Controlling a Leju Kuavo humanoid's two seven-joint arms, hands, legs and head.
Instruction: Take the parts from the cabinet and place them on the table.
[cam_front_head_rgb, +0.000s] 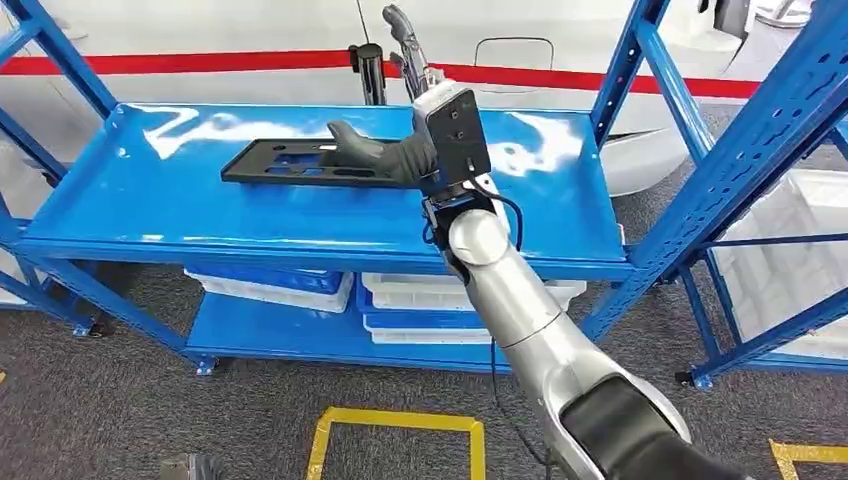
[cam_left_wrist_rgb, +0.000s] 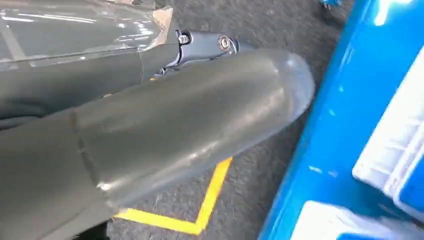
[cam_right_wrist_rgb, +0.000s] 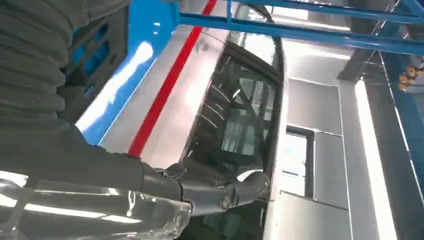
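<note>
No readable text, label, brand, number or sign in any view. Blue shelf, black part and white bins carry no legible marking. Red stripe along white vehicle and yellow floor lines are plain colour marks, no lettering.

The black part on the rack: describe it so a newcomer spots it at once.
On the blue rack's top shelf lies a flat black plate with cut-out slots, under the right hand. The white bins sit lower down.
</note>
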